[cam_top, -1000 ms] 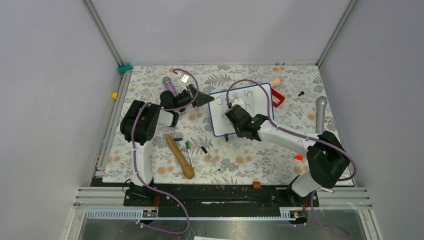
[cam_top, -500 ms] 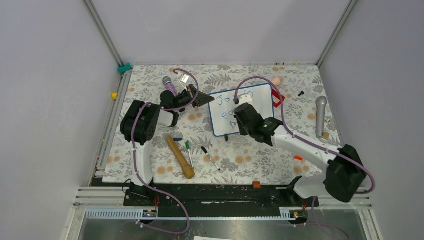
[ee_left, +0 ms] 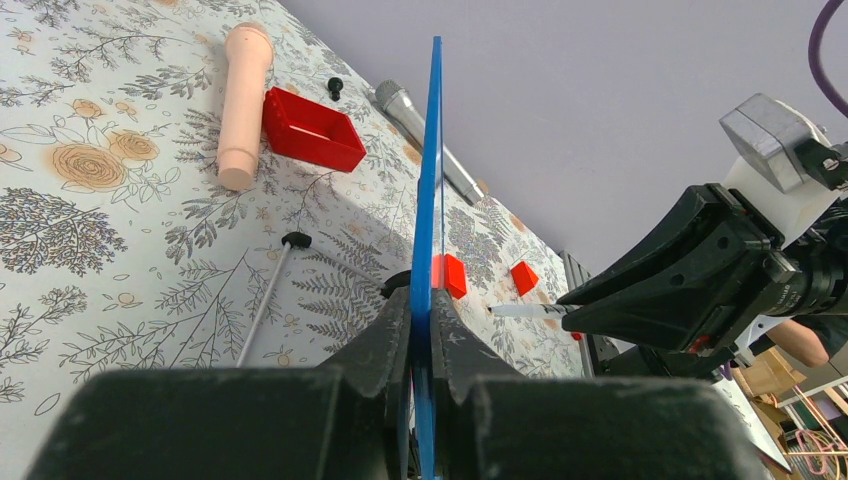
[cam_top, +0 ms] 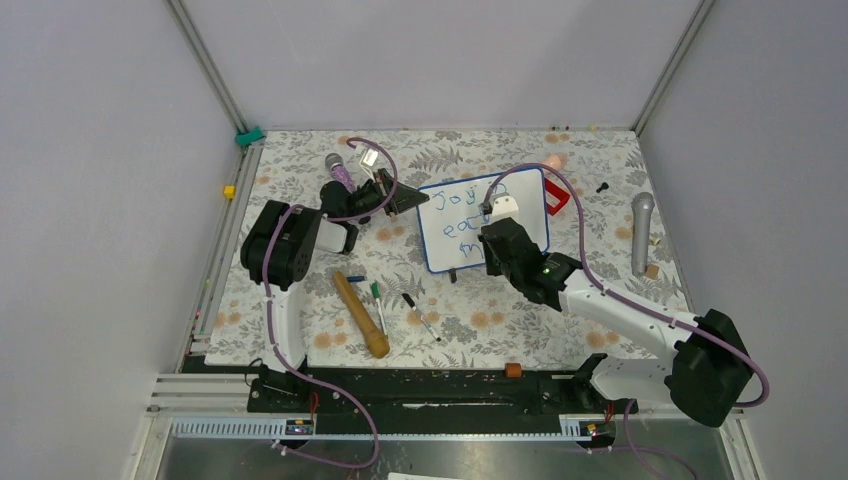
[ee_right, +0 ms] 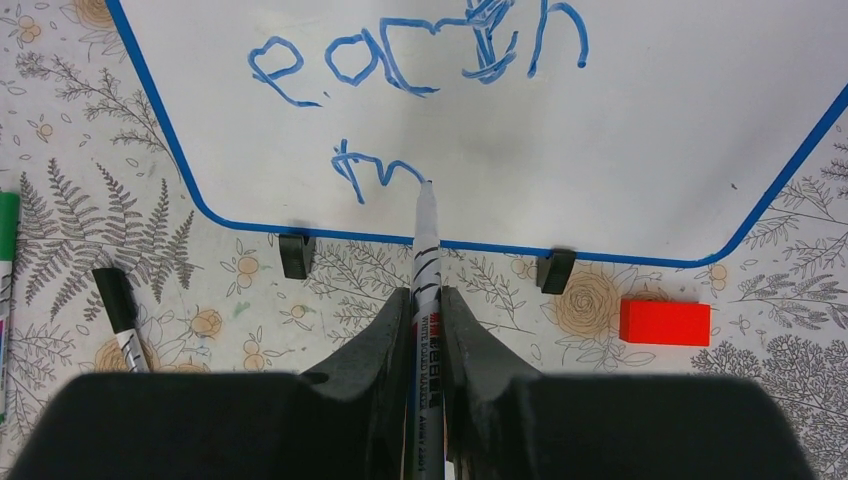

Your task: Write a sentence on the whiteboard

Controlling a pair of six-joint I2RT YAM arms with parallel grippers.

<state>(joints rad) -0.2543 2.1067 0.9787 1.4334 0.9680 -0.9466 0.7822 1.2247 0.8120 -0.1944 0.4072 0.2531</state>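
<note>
The right gripper [ee_right: 425, 296] has risen a little, baring more of the sentence [ee_right: 420, 55], and clamps a marker [ee_right: 426, 235] with its tip on line three. The left gripper [ee_left: 421, 312] pinches the whiteboard [cam_top: 523, 192] by its edge, far-centre on the tabletop [cam_top: 300, 180]; a red block [ee_right: 664, 322] lies near its foot.

I see the whiteboard [cam_top: 436, 250] mid-tabletop [cam_top: 300, 170] toward the far edge, a pestle [cam_top: 360, 315] and two markers [cam_top: 378, 305] before it leftward, and a microphone [cam_top: 641, 232] by the right edge.
</note>
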